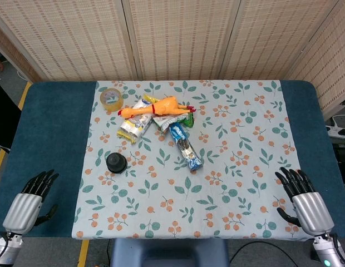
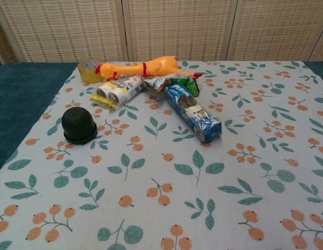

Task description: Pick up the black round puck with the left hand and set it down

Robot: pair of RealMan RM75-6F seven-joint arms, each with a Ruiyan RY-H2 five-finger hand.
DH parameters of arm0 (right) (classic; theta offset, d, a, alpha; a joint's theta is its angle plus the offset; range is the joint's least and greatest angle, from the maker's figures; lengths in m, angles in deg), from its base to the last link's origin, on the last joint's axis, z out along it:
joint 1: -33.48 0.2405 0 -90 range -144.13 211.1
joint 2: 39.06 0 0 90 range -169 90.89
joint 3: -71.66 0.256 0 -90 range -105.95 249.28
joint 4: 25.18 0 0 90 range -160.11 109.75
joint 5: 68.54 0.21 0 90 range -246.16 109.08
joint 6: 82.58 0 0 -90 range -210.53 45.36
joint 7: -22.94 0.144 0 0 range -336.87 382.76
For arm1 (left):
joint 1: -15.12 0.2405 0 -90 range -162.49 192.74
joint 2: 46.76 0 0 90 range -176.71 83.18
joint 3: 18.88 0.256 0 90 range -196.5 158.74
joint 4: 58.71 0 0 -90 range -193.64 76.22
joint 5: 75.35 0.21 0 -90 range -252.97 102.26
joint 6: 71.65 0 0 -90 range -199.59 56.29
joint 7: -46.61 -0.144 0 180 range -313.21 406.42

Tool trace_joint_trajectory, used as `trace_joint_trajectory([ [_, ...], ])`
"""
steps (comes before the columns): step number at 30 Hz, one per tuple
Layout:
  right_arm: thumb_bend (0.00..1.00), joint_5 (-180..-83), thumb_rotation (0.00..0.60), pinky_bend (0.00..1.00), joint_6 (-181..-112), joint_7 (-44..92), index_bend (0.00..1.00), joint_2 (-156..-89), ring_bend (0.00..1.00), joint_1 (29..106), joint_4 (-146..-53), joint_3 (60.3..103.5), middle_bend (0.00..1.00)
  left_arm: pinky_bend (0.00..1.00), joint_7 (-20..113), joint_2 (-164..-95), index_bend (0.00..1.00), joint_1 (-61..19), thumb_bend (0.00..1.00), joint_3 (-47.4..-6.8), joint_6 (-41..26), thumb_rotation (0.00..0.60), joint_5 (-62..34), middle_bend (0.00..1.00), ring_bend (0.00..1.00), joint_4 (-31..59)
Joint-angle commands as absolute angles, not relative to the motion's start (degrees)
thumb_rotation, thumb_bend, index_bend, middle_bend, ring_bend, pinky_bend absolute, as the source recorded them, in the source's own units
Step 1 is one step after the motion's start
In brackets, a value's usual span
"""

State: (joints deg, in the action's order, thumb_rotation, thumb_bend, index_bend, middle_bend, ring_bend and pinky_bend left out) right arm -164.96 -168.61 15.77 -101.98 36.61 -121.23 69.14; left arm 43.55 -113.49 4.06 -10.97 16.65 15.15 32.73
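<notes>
Looking down at the counter (image 1: 44,128): dark teal top, w/ a pale cloth (image 1: 239,167) printed in leaves & orange berries laid over the middle. Teal strips stay bare on both sides of the cloth. Behind the counter stands a woven screen (image 1: 178,33) of tan panels; floor w/ a yellow line (image 1: 1,158) shows at far left.

My left hand (image 1: 30,200) hovers over the bare teal strip at the near left corner, fingers apart, holding nothing. My right hand (image 1: 303,200) hovers over the near right edge of the cloth, fingers also apart & empty. Chest view shows neither hand.

Black round puck (image 1: 116,162) stands on the cloth, left of centre, well apart from my left hand, w/ bare cloth all round it. In chest view the puck looks domed, w/ a wider base.

Clutter is bunched toward the far side: tape roll (image 1: 111,98) near the cloth's far left corner, rubber chicken (image 1: 158,107) lying across a silver snack pack (image 1: 133,123), a green packet (image 1: 175,119) just beside them, & a blue biscuit pack (image 1: 185,146) angled toward the near side. Puck is clear of that bunch, nearer to me.

Near half of the cloth between my hands holds only the print.
</notes>
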Motion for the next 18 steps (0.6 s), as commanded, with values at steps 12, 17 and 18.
trace_joint_trajectory([
  [12,0.11,-165.22,0.6,0.0,-165.43,17.67,0.0,-102.04,0.0,38.41,-121.18,68.84,0.0,0.1,48.91,-106.83,0.0,-23.6,0.37,-22.35,-25.49,0.6,2.67,0.0,0.0,45.24],
  [17,0.11,-164.18,0.6,0.0,-164.22,17.86,0.0,-101.8,0.0,38.91,-121.24,69.04,0.0,0.1,39.71,-111.77,0.0,-34.26,0.37,-26.05,-36.21,0.6,-12.01,0.0,0.0,39.22],
  [18,0.11,-163.8,0.6,0.0,-163.97,17.92,0.0,-101.74,0.0,39.0,-121.2,69.15,0.0,0.1,36.87,-113.56,0.0,-36.07,0.37,-26.05,-36.47,0.6,-14.84,0.0,0.0,37.36],
])
